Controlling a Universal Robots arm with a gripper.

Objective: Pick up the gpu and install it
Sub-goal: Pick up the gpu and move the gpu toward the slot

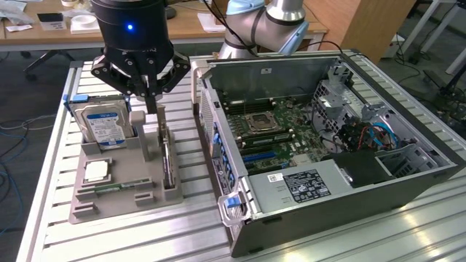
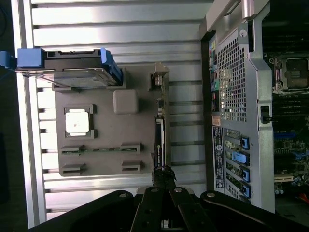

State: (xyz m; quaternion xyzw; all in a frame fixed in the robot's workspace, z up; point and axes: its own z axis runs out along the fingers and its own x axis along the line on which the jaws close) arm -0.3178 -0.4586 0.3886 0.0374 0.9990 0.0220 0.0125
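Noted black gripper (image 1: 150, 106) (image 2: 164, 176) w/ fingers pinched fully together, nothing visibly clamped betw. them, poised just above one end of slim green-board gpu (image 1: 167, 161) (image 2: 161, 140); couldn't tell if touching. Found gpu standing on edge in slot along grey plastic holder tray (image 1: 138, 164) (image 2: 106, 130), on side nearest open dark-grey computer case (image 1: 350, 218) (image 2: 231, 72). Saw case close beside that slot, at exterior view's right, side panel off, motherboard exposed. Spotted on same tray: silver hard drive w/ blue-white label (image 1: 104, 125) (image 2: 67, 72) upright in blue-edged caddy at far end, square silver processor chip (image 1: 96, 172) (image 2: 77, 121) flat in recess, narrow green memory stick (image 1: 109, 188) (image 2: 99, 149) toward near end. Logged tray & case both on slatted aluminium table (image 1: 145, 234) (image 2: 116, 19). Made out black label w/ white print (image 1: 302, 185) on case's inner cover, plus small white sticker (image 1: 274, 177) beside it; text too small to read, same for drive label. Noticed blue light (image 1: 130, 26) lit on gripper body.
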